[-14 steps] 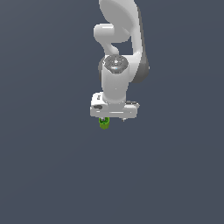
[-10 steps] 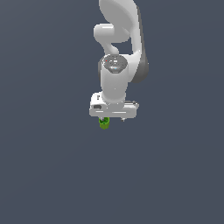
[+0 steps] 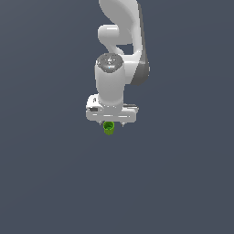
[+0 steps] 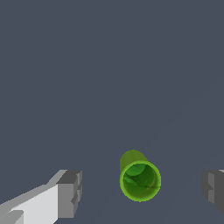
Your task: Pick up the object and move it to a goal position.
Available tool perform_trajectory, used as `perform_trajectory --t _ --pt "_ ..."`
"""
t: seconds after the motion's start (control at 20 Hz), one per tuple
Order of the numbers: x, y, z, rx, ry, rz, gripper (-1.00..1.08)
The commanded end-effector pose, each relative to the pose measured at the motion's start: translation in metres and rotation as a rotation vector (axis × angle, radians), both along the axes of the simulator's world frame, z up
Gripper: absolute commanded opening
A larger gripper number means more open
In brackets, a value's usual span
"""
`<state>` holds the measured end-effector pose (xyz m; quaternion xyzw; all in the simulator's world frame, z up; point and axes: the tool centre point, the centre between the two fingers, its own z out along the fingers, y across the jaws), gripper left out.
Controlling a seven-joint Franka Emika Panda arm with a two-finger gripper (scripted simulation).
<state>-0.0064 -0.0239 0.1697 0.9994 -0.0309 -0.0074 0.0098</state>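
The object is a tiny bright green cup [image 3: 109, 128] with a darker hollow top, standing upright on the dark grey floor. In the exterior view it sits just below the white gripper [image 3: 111, 124], which hangs over it. In the wrist view the cup [image 4: 140, 179] lies between the two grey fingertips [image 4: 70, 194], apart from both. The gripper [image 4: 142, 190] is open and empty, its jaws spread wide on either side of the cup.
The white arm [image 3: 119, 50] rises behind the gripper in the exterior view. The dark grey floor [image 3: 183, 183] surrounds the cup on all sides, with no other objects in view.
The gripper has shifted slightly toward the exterior view's left over the cup. The cup has not moved.
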Motion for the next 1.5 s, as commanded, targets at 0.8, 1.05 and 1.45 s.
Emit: perform_trajectory --t 0.8,1.05,1.45 --pt "-0.042 -0.015 -0.056 0.015 -0.013 -0.246 1.0" --pt "-0.056 -0.02 -0.071 0.016 -0.017 -0.32 1.0" --pt "-0.062 -0.022 -0.077 0.016 -0.017 -0.346 1.0"
